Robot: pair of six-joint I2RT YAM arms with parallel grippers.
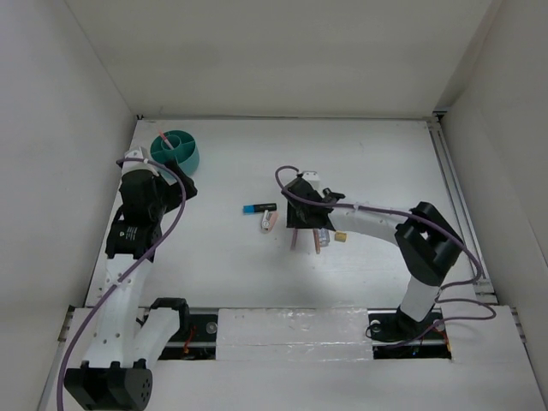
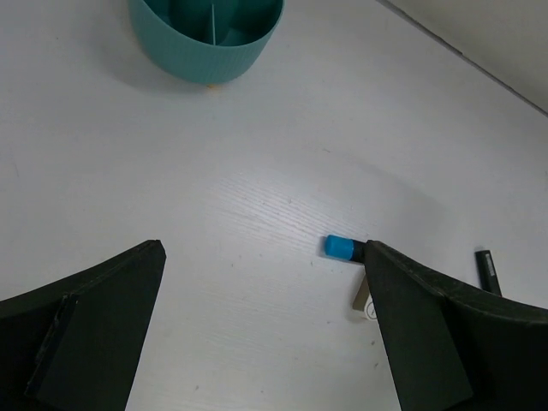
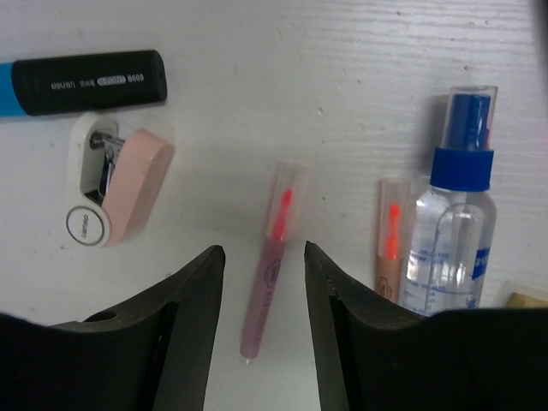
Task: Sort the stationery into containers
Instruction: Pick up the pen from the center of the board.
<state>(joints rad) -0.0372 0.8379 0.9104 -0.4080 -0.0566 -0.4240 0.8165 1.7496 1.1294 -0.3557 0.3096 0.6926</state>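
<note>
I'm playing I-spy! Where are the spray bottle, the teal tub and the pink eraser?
spray bottle (image 3: 449, 253), right wrist view, its clear body
teal tub (image 2: 205, 60), left wrist view, its outer wall
pink eraser (image 3: 137, 178), right wrist view, its pink part

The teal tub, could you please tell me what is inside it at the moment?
The teal tub holds inner dividers and one thin pink pen standing up out of a compartment. Its walls hide parts of the floor, so smaller items cannot be ruled out.

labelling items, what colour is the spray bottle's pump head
Dark blue; the spray bottle shows best in right wrist view.
</note>
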